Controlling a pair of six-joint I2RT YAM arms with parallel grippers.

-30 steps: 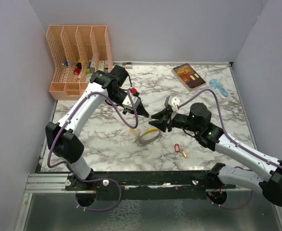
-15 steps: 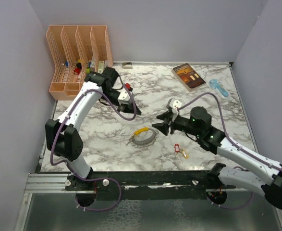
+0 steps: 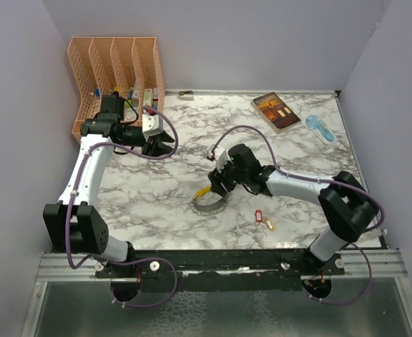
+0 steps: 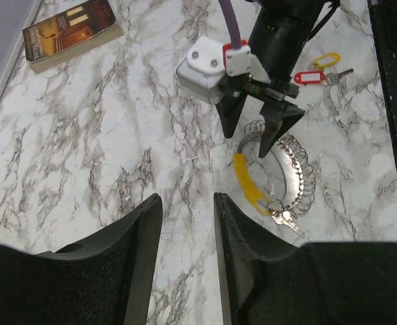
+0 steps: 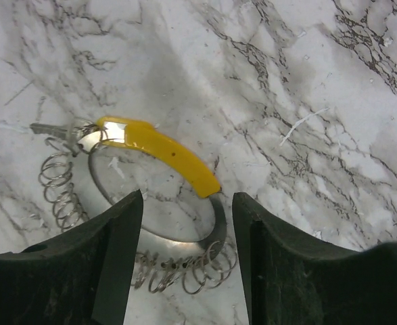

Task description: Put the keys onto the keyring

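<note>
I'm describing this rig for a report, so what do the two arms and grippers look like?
The left arm and right arm both have white links, chunky black joints and a purple cable looping alongside. The left gripper and right gripper have black, wedge-shaped fingers; the right wrist carries a white camera block with a red connector.

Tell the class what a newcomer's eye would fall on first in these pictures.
The keyring, silvery with a yellow segment, lies in the middle of the scene, and the right claw hangs open just above it. Two keys with red and yellow tags lie loose beside it, toward the right arm's base. At the back left, the left claw hovers open near an orange rack.
</note>
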